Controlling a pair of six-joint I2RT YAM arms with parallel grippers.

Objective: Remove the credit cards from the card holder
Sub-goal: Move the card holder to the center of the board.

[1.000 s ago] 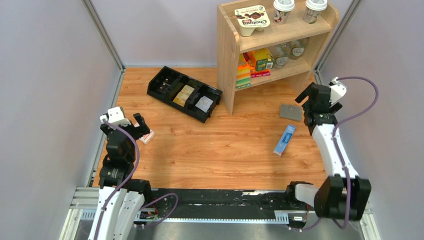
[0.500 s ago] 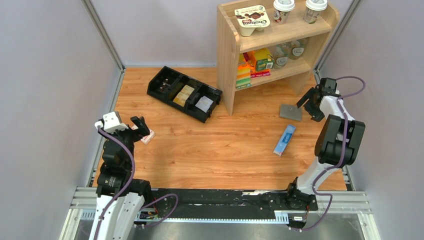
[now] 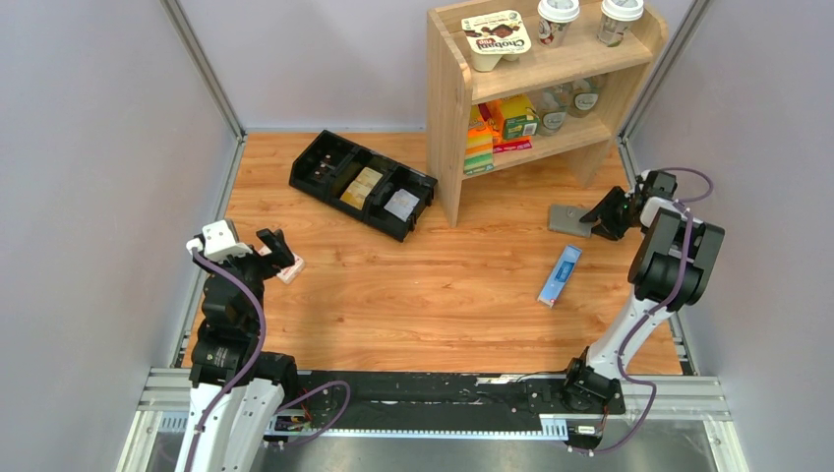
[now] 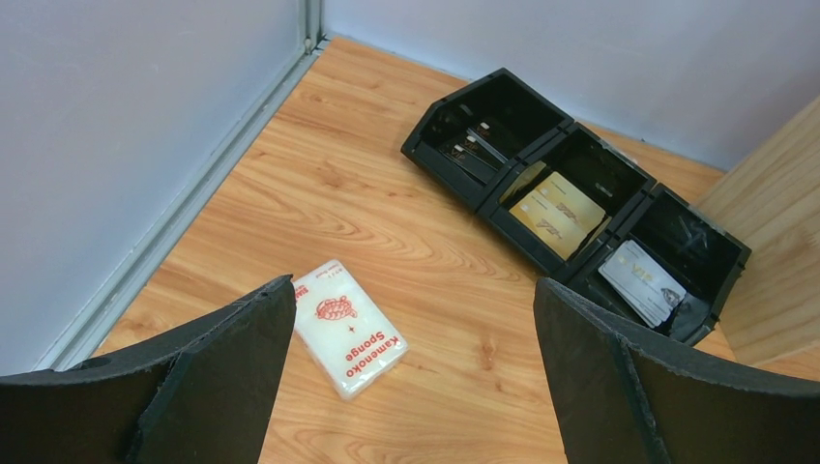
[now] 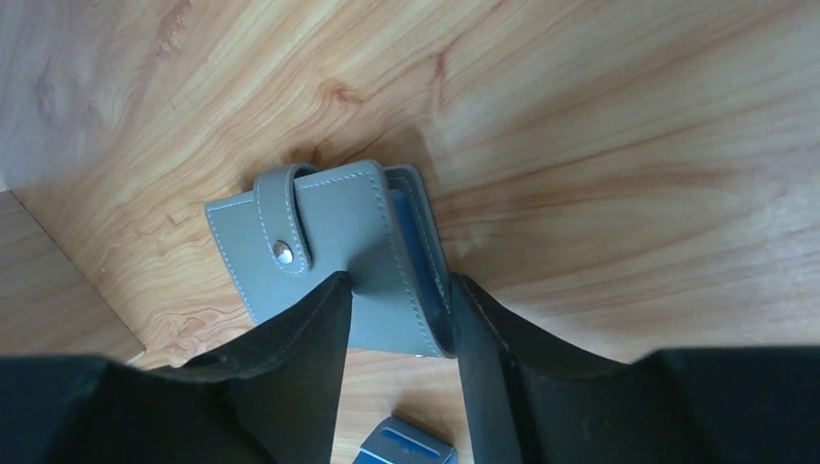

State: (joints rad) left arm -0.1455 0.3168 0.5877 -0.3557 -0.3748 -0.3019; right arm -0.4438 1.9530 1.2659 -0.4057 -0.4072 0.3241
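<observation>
Top external view is showing the holder (image 3: 570, 218) lying shut on the table (image 3: 443, 295) at the foot of the shelf (image 3: 447, 147), with the right gripper (image 3: 598, 213) reaching in low at its right edge; the left gripper (image 3: 276, 250) is hanging by a sponge packet (image 3: 291, 268), well apart. Left wrist view is showing those jaws gaping wide, holding nothing, with a tray (image 4: 425, 145) beyond. Right wrist view is showing the right jaws narrowly parted over the holder's near edge; whether they are touching it I cannot tell. Its strap (image 5: 290, 227) is snapped down, so no cards are showing. I'm judging it light, soft and lying too flat to scoop, so its near edge is looking like the place to pinch
</observation>
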